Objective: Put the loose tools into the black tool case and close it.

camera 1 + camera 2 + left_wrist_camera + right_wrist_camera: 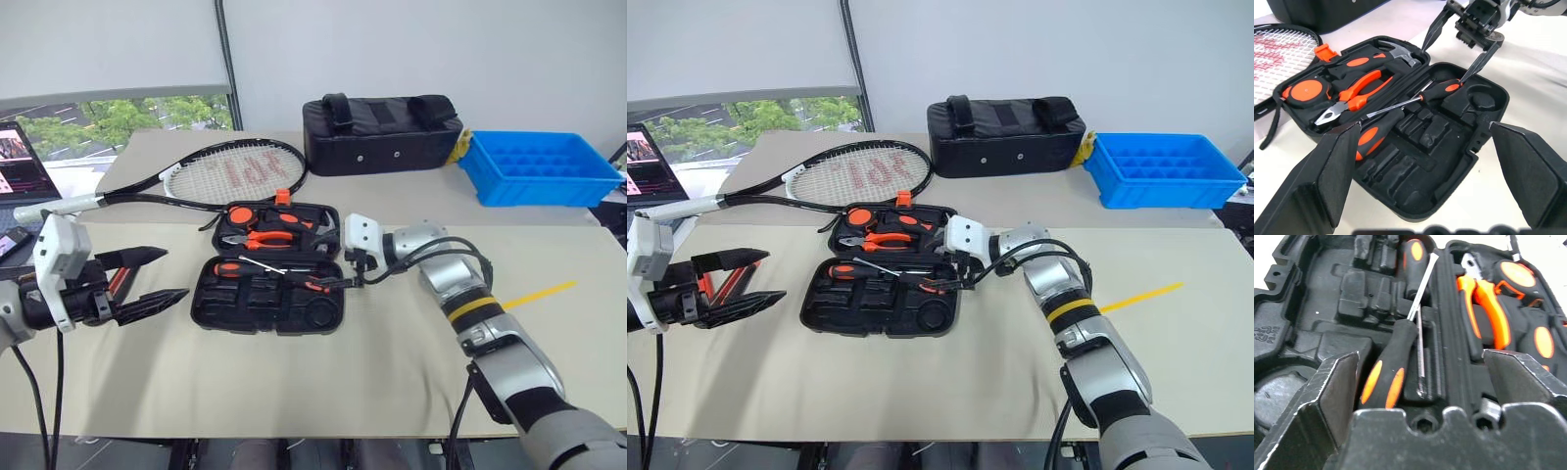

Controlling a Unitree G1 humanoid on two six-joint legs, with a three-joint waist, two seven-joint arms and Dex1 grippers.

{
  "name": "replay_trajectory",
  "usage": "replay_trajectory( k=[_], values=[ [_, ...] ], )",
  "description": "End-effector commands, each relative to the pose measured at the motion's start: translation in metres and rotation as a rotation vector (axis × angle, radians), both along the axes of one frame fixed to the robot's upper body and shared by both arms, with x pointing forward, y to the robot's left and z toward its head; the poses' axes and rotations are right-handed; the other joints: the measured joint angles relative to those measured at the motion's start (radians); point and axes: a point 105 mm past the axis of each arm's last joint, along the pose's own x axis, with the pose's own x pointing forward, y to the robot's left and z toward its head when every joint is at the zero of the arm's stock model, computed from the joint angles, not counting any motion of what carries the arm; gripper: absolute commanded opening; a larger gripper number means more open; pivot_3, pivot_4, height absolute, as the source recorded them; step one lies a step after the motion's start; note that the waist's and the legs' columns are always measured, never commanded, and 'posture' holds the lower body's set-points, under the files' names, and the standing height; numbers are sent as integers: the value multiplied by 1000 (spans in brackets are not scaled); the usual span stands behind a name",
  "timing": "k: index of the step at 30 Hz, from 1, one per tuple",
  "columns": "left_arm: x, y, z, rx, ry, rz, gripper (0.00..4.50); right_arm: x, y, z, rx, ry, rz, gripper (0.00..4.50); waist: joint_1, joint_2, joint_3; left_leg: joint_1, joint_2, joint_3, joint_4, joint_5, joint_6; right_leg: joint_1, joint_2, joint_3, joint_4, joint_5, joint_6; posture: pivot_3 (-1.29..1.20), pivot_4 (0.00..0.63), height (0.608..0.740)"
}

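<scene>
The right pincer (pixel 345 275) hangs wide open and empty right over a screwdriver (pixel 1392 358) lying across the open case (pixel 269 308) on the table. The left pincer (pixel 157 277), open too, waits farther off.

Silver right arm (pixel 460 284), yellow band

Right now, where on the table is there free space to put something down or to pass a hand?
The table is bare in front of the black tool case and to its right, up to the yellow tape strip. It is crowded behind the case, where the tennis racket, black bag and blue tray lie.
</scene>
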Motion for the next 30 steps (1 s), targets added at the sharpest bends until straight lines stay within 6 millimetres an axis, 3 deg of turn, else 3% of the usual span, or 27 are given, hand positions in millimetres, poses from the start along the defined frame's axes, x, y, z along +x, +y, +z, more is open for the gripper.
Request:
replay_trajectory(
  k=[1, 3, 6, 12, 17, 22, 30],
  values=[
    [3, 0, 6, 34, -35, -7, 4500, -1, 13, 39, 179, -32, -3, 4475, -5, 0, 0, 0, 0, 0, 0, 0, 0, 0, 0, 0, 0, 0, 0, 0, 150, 712],
    [4, -1, 5, 33, -37, -12, 4500, -2, 21, 42, 233, 13, -22, 4475, -10, 0, 0, 0, 0, 0, 0, 0, 0, 0, 0, 0, 1, 0, 0, 0, 150, 712],
    [6, -2, 5, 32, -39, -16, 4500, -9, 32, 34, 245, 98, -17, 3713, -11, 0, 0, 0, 1, 0, 0, 0, -1, 0, -1, 1, 1, 0, -1, 0, 150, 712],
    [6, -2, 5, 36, -39, -14, 4500, 13, 40, 27, 261, 83, -202, 1692, -14, 0, 0, 0, 0, -1, 0, 0, -1, -1, -1, 1, 2, 0, -1, 0, 150, 712],
    [5, -1, 5, 40, -35, -9, 4500, 9, 54, 3, 129, 45, -165, 28, -20, 0, 0, 0, 0, -1, -1, 0, -1, -1, -1, 0, 1, 0, -2, 0, 150, 712],
    [5, -1, 4, 43, -35, -8, 4500, 8, 60, -19, 47, 54, -162, 28, -27, 0, 0, 0, 0, 0, -1, 0, -1, -1, -1, 0, 2, 0, -2, 0, 150, 712],
    [6, -2, 2, 39, -33, -7, 4500, -18, 67, -22, 14, 84, 25, 28, -24, 0, 0, 0, 0, 0, -1, 0, -2, -1, 0, 0, 1, 0, -2, 0, 150, 712]
  ],
)
